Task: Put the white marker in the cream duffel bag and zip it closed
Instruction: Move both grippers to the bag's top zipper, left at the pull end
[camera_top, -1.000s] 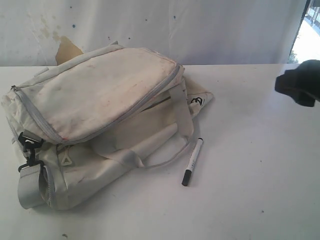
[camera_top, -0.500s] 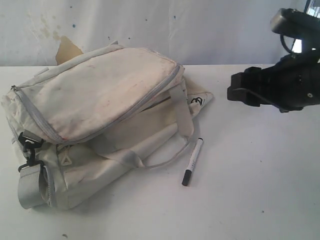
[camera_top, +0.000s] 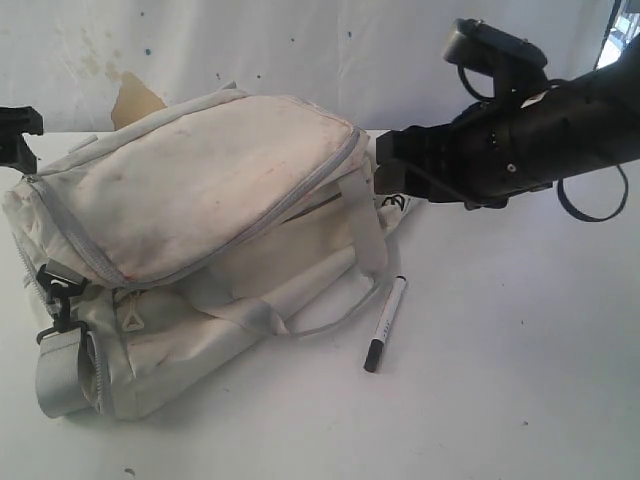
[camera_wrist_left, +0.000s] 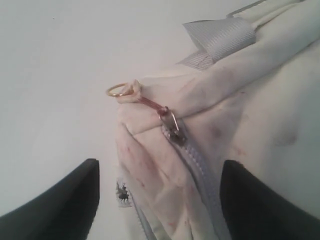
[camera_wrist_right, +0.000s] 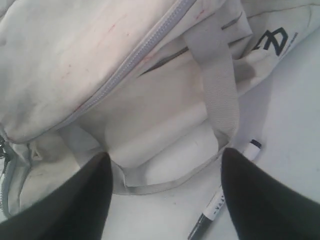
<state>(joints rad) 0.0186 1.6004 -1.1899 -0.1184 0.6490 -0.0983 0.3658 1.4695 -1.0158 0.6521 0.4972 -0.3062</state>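
Right gripper swung in over bag toward marker, left gripper now by zip pull, both wide and empty, likely staging pick and zip.

white marker apparently clear of strap

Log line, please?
slim white black-capped marker: on table, ungrasped | cream fabric duffel bag: marker outside | left gripper: open at zipper pull | right gripper: open above strap
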